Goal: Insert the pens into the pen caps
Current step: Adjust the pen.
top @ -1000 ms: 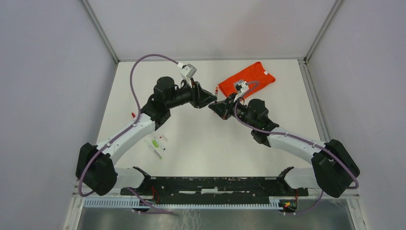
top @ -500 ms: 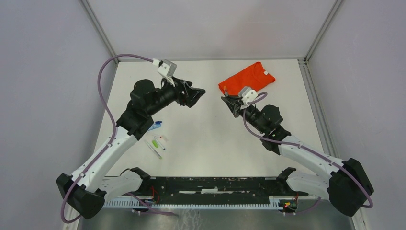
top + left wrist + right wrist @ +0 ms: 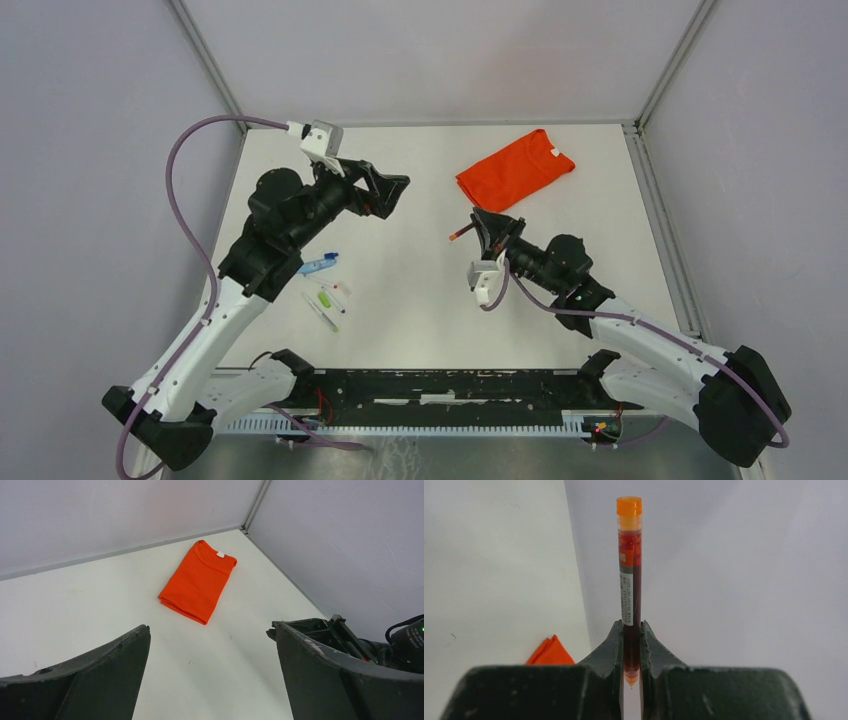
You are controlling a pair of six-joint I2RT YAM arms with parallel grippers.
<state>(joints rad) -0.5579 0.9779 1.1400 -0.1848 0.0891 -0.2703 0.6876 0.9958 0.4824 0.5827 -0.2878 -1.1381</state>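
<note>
bright, even light — soft shadows, sharp

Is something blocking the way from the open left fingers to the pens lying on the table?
Nothing I can see. The left fingers are open and empty, and the pens lie on bare table back beside that arm. The orange shirt is off on the far side, not between them.
</note>
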